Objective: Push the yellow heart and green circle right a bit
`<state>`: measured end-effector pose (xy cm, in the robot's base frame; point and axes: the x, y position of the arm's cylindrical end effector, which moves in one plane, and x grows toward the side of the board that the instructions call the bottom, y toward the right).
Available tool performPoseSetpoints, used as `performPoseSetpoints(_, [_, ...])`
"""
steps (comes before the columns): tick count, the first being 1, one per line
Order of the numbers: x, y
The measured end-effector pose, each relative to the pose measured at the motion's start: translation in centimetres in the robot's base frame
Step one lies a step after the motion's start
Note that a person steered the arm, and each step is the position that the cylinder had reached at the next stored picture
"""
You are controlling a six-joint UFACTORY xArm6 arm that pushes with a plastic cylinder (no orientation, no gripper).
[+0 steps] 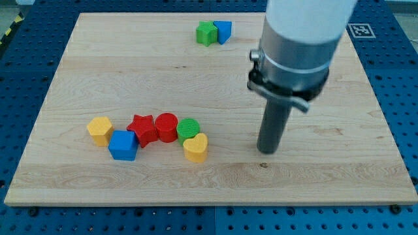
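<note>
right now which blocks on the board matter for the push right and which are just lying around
For the job:
- yellow heart
- green circle, touching the heart
- my tip, to the view's right of both, apart from them

Lying about:
- red circle
- red star
- blue block
- yellow block
- green block and blue block at the view's top

The yellow heart (195,147) sits just nearer than the green circle (189,128), touching it. The red circle (166,126) lies left. My tip (267,151) stands well right of them on the surface (326,176).
</note>
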<state>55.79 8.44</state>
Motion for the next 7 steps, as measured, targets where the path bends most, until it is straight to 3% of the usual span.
performPoseSetpoints(1, [2.5, -5.7])
performPoseSetpoints(2, [2.6, -15.4])
performPoseSetpoints(3, [0.1, -16.7])
performPoseSetpoints(4, [-0.9, -12.7])
performPoseSetpoints(6, [3.1, -12.5])
performPoseSetpoints(7, [3.4, -9.7])
